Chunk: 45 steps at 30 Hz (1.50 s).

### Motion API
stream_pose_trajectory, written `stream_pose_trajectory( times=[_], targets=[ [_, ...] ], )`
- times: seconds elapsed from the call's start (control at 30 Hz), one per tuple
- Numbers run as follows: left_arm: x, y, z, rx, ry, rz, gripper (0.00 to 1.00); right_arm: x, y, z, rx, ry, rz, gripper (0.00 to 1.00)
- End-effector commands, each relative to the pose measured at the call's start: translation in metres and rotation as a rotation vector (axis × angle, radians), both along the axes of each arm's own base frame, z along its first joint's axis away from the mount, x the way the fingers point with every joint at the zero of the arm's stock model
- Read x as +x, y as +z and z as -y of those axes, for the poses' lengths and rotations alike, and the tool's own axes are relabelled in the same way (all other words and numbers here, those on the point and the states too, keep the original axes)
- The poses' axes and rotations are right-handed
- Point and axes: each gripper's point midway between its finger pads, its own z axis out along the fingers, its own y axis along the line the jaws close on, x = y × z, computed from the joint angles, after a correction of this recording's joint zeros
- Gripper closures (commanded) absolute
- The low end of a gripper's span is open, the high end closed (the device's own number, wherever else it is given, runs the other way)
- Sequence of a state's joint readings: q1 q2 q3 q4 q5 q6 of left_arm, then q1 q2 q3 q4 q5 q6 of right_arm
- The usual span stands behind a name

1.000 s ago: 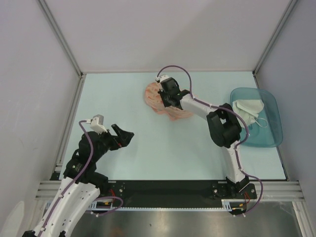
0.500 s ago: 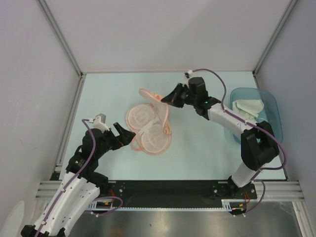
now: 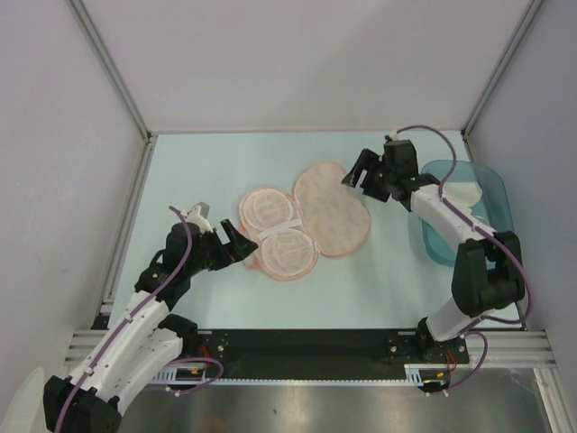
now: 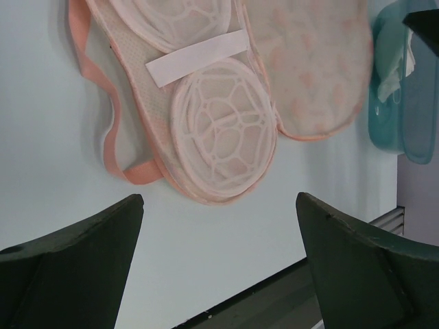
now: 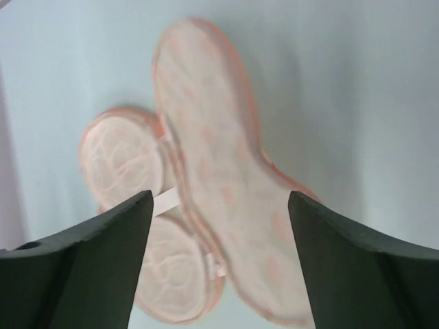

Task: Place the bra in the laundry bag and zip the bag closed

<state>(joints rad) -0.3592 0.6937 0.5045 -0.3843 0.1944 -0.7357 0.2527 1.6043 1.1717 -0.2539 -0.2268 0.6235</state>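
Right, the laundry bag (image 3: pixel 306 221) lies splayed open mid-frame on the pale table (image 3: pixel 198 171), mesh cups left, printed half right. The left gripper (image 3: pixel 236 244), fingers spread, sits just beside its lower-left edge. The right gripper (image 3: pixel 358 171), also spread and holding nothing, hovers between the bag and the teal tray (image 3: pixel 501 203), where the bra (image 3: pixel 458 196) lies.

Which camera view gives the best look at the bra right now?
The top external view. There the bra lies in the teal tray, seen from above, though the right arm covers part of it. The left wrist view catches only a white bit at its right edge. The right wrist view misses it.
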Motion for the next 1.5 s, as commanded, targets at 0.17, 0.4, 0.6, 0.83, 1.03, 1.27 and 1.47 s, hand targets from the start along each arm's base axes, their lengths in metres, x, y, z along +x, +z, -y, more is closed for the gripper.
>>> stream_pose_trajectory(
  times=[0.17, 0.4, 0.6, 0.83, 1.03, 1.27, 1.47],
  targets=[
    [-0.002, -0.008, 0.021, -0.097, -0.073, -0.045, 0.02, -0.033, 0.021, 0.221, -0.463, -0.739, -0.017, 0.00],
    [-0.002, 0.000, 0.034, -0.104, -0.131, -0.024, 0.03, -0.018, -0.010, 0.267, -0.042, -0.774, 0.029, 0.00],
    [0.015, 0.007, 0.063, -0.059, -0.180, -0.027, 0.08, -0.012, -0.042, 0.291, 0.081, -0.855, -0.055, 0.04],
    [0.060, -0.020, 0.105, -0.039, -0.239, -0.154, 0.20, 0.002, -0.056, 0.315, 0.058, -0.921, -0.018, 0.10],
    [0.094, -0.071, 0.092, -0.023, -0.095, -0.296, 0.33, 0.018, -0.063, 0.323, 0.133, -0.906, 0.011, 0.33],
    [0.108, -0.120, 0.023, -0.068, 0.127, -0.463, 0.25, 0.023, -0.082, 0.325, 0.149, -0.920, -0.053, 0.39],
    [0.114, -0.123, -0.047, 0.072, 0.286, -0.466, 0.22, 0.019, -0.085, 0.333, 0.119, -0.965, -0.072, 0.42]
  ],
)
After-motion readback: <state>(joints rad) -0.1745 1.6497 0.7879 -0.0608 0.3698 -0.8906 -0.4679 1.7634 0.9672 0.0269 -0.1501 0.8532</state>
